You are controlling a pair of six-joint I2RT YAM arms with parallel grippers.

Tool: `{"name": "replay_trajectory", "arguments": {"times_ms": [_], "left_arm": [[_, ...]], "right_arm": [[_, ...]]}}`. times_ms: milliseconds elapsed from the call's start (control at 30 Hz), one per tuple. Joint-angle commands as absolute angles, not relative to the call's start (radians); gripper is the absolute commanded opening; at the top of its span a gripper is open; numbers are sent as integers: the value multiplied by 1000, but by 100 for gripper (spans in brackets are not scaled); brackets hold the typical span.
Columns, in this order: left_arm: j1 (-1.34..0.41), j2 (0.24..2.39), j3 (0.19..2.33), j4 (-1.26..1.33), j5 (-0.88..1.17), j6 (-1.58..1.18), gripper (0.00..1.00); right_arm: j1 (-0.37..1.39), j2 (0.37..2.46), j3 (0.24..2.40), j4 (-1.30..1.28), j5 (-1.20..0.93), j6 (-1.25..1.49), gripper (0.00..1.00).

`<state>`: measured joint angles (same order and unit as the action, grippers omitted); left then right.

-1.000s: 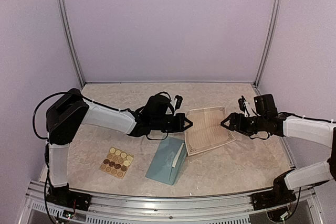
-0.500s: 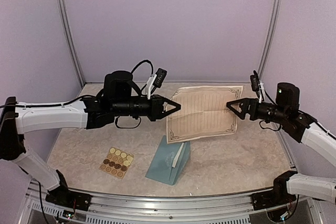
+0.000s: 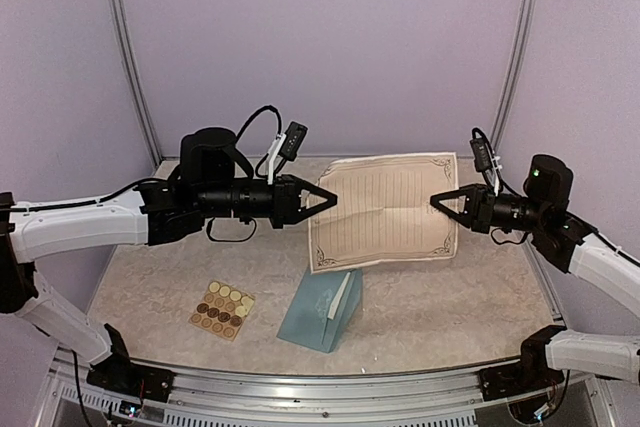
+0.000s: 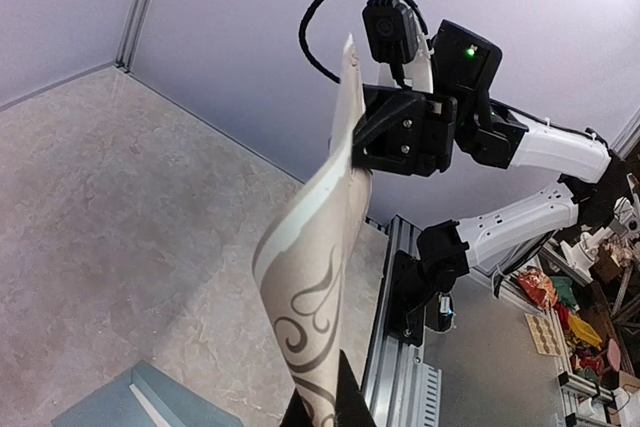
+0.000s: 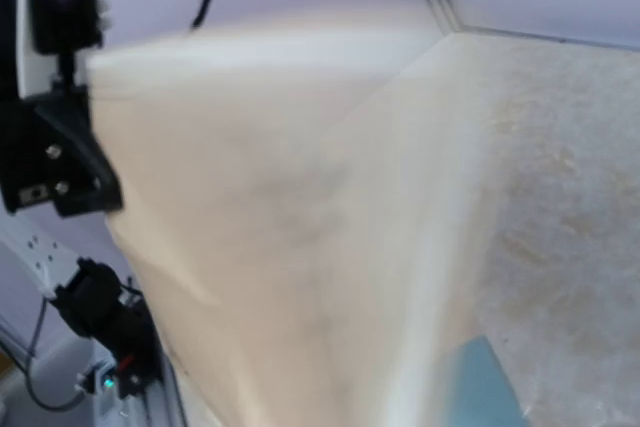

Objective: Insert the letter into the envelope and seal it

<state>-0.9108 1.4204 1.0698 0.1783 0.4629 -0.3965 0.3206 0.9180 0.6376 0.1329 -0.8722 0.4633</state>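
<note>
A tan sticker sheet (image 3: 222,309) lies at about 8 o'clock on the table (image 3: 470,297). The left gripper (image 3: 330,199) has its jaws pinched on the 9 o'clock edge of the cream letter (image 3: 385,212), which hangs stretched in the air. The teal envelope (image 3: 318,313) rests on the table at 6 o'clock from the letter, apart from both arms, while the right gripper (image 3: 434,201) has its jaws pressed on the letter's 3 o'clock edge.
</note>
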Motion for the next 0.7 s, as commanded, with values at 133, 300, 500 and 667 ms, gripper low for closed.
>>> {"name": "replay_trajectory", "arguments": {"times_ms": [133, 300, 500, 667], "left_arm": [[-907, 1414, 1037, 195, 379, -428, 39], [-815, 1347, 933, 236, 294, -531, 48], [-669, 1272, 811, 238, 218, -645, 54], [-587, 1234, 748, 234, 190, -700, 58]], "right_arm": [[329, 907, 627, 136, -772, 488, 0], [329, 908, 634, 89, -668, 477, 0], [385, 946, 672, 80, -698, 461, 0], [508, 1006, 766, 36, -705, 419, 0]]}}
